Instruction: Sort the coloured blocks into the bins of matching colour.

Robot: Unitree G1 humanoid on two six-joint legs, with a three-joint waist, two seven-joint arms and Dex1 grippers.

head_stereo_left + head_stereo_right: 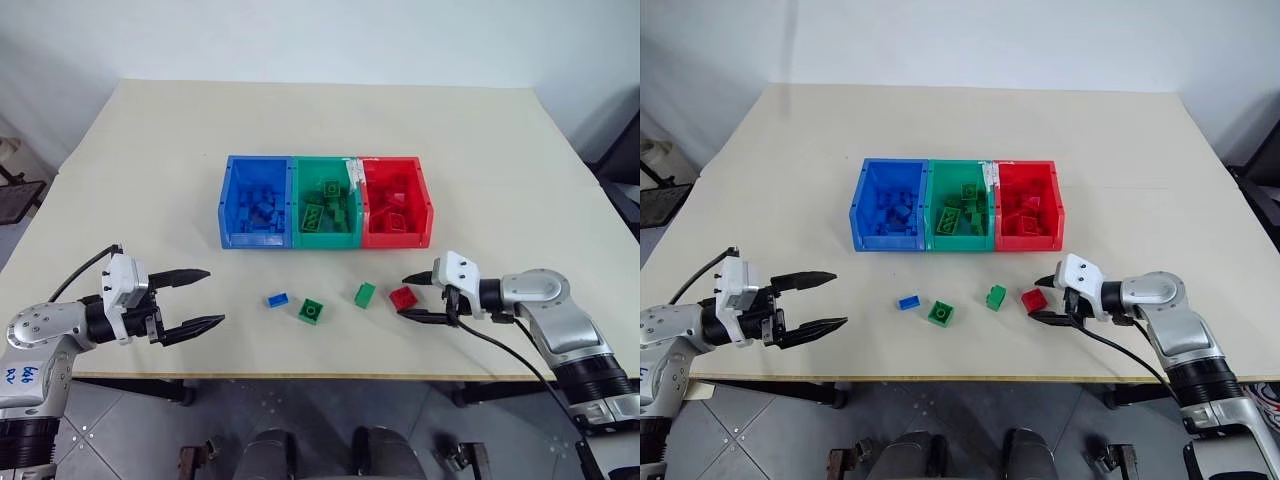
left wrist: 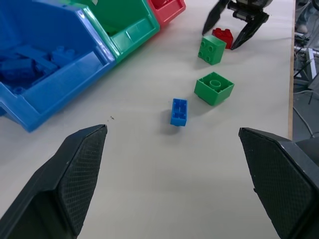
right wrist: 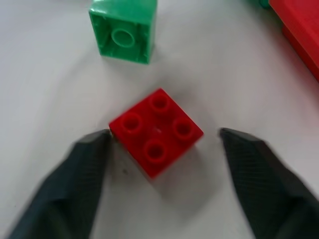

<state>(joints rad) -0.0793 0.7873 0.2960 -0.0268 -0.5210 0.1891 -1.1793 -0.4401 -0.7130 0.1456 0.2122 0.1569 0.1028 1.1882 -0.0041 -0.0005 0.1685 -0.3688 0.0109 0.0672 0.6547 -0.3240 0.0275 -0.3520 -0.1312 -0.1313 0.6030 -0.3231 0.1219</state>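
Right wrist view shows the right gripper (image 3: 159,149) jaws released, straddling the red block (image 3: 156,131) on the counter (image 1: 150,150); head views show left gripper (image 1: 205,298) jaws released, near-left of the bins (image 1: 326,201).

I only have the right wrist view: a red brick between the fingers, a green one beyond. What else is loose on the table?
Observer: Two more, farther left: a second green brick and a small blue brick.
Operator: Where do the bins sit?
Observer: Beyond the bricks, joined in a row: blue bin, green bin, red bin, left to right.
Operator: And the left gripper?
Observer: The left gripper is open over the table's near left part, apart from every brick.
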